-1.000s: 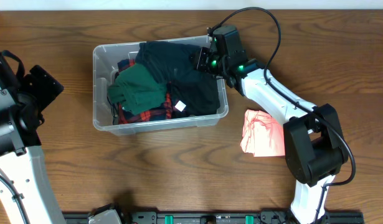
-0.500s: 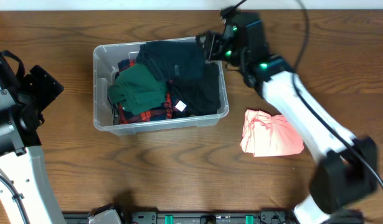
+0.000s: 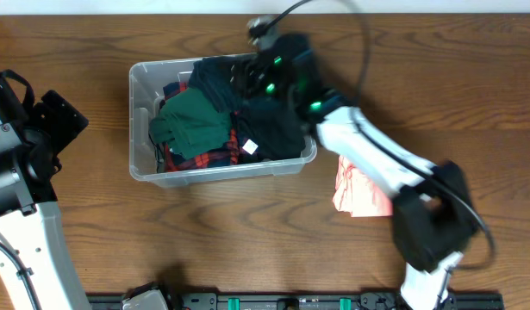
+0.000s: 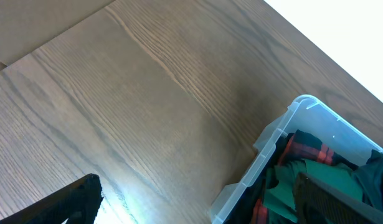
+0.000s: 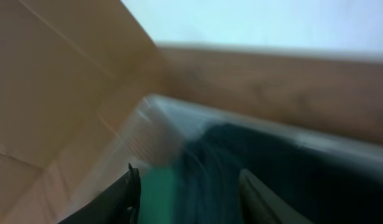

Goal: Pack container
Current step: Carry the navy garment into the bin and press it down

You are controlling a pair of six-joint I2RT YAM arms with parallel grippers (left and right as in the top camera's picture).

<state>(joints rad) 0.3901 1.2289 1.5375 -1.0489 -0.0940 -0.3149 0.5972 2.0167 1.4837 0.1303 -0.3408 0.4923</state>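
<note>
Container (image 3: 137, 95) set mid-table, stuffed with clothes. Right gripper (image 5: 188, 199) held low over dark garment (image 3: 277, 129) near rear rim, fingers apart, likely for tucking. Pink cloth (image 3: 358, 195) lying outside, judged not yet packed. Left gripper (image 4: 197, 208) parked aside, spread wide.

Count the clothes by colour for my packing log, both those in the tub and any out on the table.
Green garment: 1, in the tub
Red plaid garment: 1, in the tub
Dark heap: 1, in the tub; navy or black, separate pieces cannot be told apart
Pink garment: 1, on the table beside the tub
Total: 4
</note>
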